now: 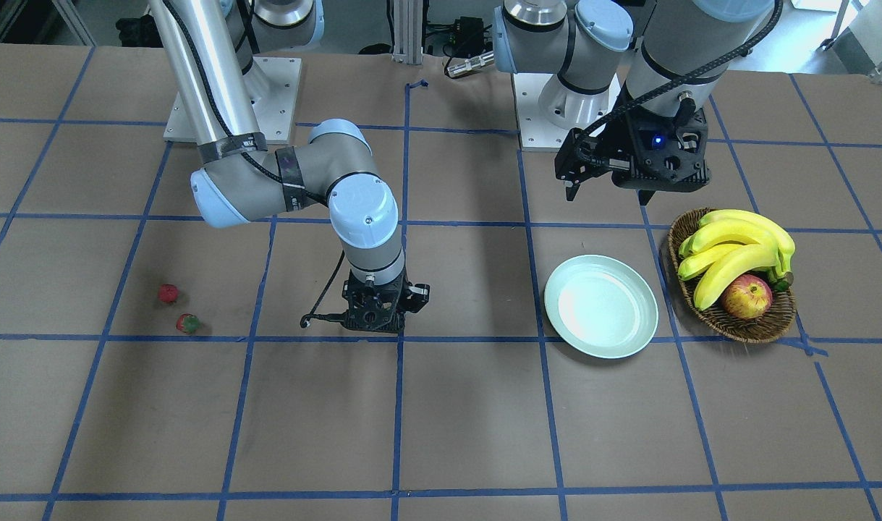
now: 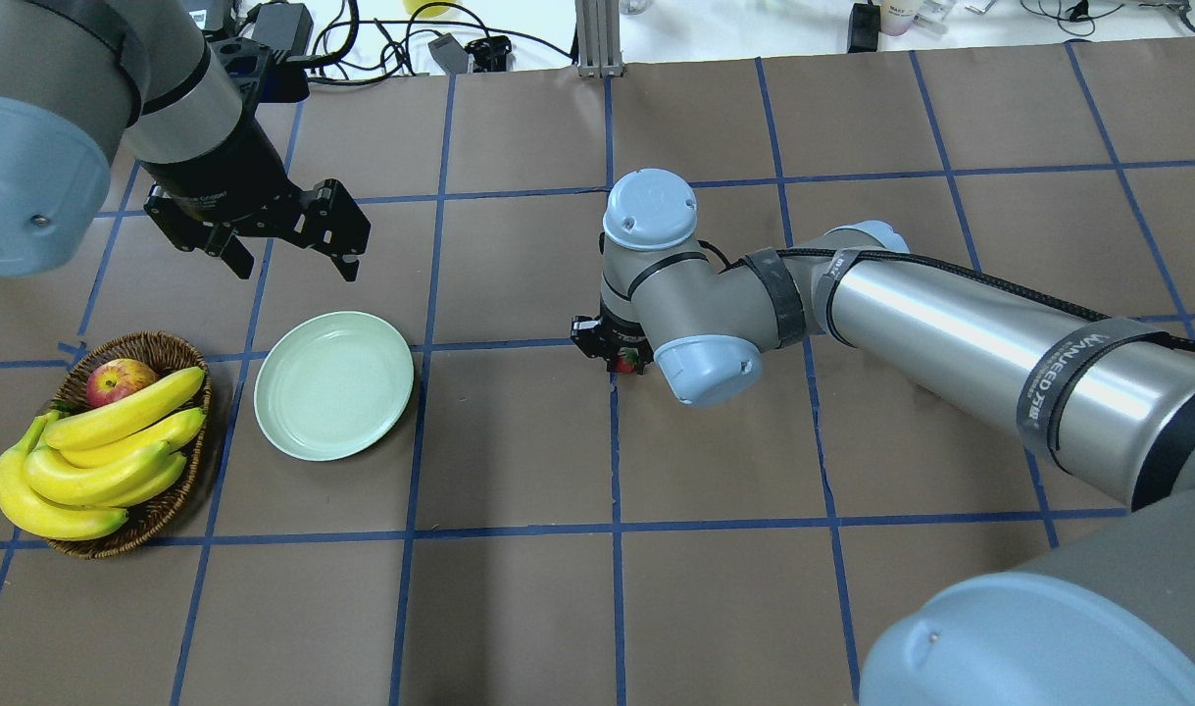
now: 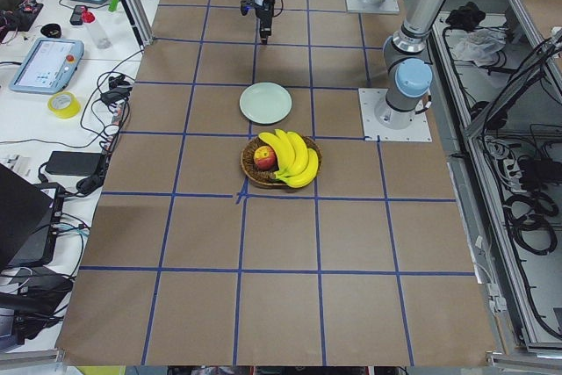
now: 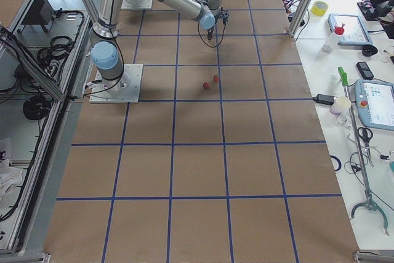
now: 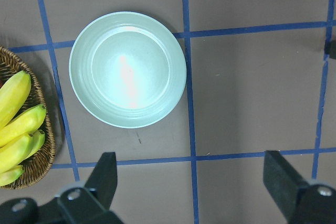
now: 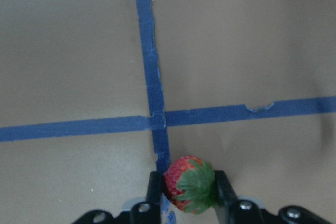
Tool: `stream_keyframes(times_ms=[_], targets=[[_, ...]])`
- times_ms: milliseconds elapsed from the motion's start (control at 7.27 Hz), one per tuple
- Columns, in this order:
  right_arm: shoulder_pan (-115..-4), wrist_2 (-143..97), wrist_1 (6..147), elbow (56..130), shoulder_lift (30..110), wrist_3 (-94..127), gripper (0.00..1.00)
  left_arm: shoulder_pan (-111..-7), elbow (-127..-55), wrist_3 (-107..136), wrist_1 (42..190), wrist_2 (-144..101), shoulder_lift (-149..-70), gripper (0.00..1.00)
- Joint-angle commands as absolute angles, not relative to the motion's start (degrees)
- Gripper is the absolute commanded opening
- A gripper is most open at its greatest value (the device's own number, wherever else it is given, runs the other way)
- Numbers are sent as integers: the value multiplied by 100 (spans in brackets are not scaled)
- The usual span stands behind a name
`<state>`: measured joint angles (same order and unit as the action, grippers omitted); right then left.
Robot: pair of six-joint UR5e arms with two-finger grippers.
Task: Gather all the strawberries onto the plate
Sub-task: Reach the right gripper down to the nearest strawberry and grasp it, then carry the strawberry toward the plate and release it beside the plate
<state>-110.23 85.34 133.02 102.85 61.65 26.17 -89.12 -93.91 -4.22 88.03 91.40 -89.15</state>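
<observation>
My right gripper (image 6: pixel 189 190) is shut on a red strawberry (image 6: pixel 188 183) with a green cap, just above a blue tape crossing at the table's middle (image 2: pixel 624 360). Two more strawberries (image 1: pixel 168 293) (image 1: pixel 187 323) lie close together on the brown table, off to my right side (image 4: pixel 216 79). The pale mint-green plate (image 2: pixel 333 384) sits on my left half with nothing on it, and is seen from above in the left wrist view (image 5: pixel 127 69). My left gripper (image 2: pixel 291 263) hangs open above the table just beyond the plate, its fingers (image 5: pixel 105 174) spread wide.
A brown wicker basket (image 2: pixel 146 343) beside the plate holds yellow bananas (image 2: pixel 97 451) and a red-yellow apple (image 2: pixel 119 380). Blue tape lines grid the brown table. The right arm's wrist (image 2: pixel 700 368) hangs low over the table's middle.
</observation>
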Motion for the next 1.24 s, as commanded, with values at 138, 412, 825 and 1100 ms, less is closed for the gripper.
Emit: stream_keyframes(times_ms=[138,412,825,1100], targets=[[-11065,7610,13280,9908,6232,2802,0,-8912,-9404,-422,8815,9141,-8903,100],[-11423,6831,13341,9695,6005,3171,0,-8912,-9492,-422,8815,9141,-8877,100],[-11689,6811,13342,9571,5784,3445,37,-8912,-9492,-422,8807,9141,-8859,100],[-11689,6890,13237,9606,5853,3419,100,-8912,-9492,-422,8815,9141,-8859,100]])
